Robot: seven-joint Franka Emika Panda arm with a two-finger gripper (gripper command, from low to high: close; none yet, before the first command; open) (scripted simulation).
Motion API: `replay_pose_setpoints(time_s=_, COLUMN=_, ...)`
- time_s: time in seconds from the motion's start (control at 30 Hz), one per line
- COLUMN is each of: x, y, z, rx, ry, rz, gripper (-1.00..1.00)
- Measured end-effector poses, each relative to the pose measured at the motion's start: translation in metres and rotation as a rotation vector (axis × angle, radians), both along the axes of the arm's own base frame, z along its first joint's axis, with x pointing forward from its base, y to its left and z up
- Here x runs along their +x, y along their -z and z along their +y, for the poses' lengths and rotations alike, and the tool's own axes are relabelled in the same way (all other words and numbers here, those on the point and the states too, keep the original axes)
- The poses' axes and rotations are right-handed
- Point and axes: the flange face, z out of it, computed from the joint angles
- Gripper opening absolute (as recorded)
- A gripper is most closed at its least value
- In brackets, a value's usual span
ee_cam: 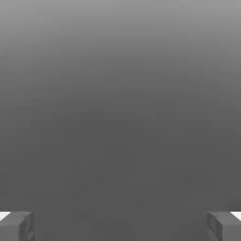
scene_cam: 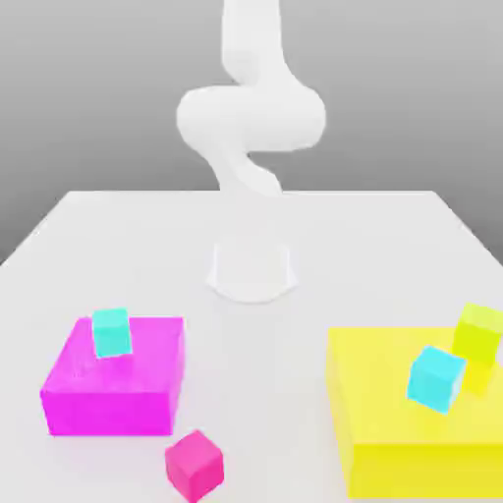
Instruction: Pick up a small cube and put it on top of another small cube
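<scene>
We see the gripper from the hand view, jaws wide, nothing between them. The exterior view gives us the table: small magenta cube just before the flat magenta block, matte, sharp-edged.

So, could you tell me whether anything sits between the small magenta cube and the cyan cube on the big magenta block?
Nothing visible does. The small magenta cube lies on the table just in front of the magenta block. The cyan cube stands on that block's top, so the cube must be lifted over the block's edge.
</scene>
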Motion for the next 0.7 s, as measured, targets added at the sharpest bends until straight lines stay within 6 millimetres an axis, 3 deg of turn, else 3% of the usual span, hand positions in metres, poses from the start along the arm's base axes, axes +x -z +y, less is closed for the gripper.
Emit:
replay_pose_setpoints(time_s=0.17, x=0.059, y=0.088, z=-0.012, rx=-0.029, ry=-0.143, rz=0.139, gripper=0.0)
replay_pose_setpoints(time_s=0.33, x=0.096, y=0.182, z=-0.018, rx=-0.066, ry=-0.272, rz=0.266, gripper=0.0)
replay_pose_setpoints(time_s=0.5, x=0.113, y=0.278, z=-0.025, rx=-0.116, ry=-0.392, rz=0.39, gripper=0.0)
replay_pose_setpoints(time_s=0.7, x=0.107, y=0.388, z=-0.039, rx=-0.196, ry=-0.526, rz=0.538, gripper=0.0)
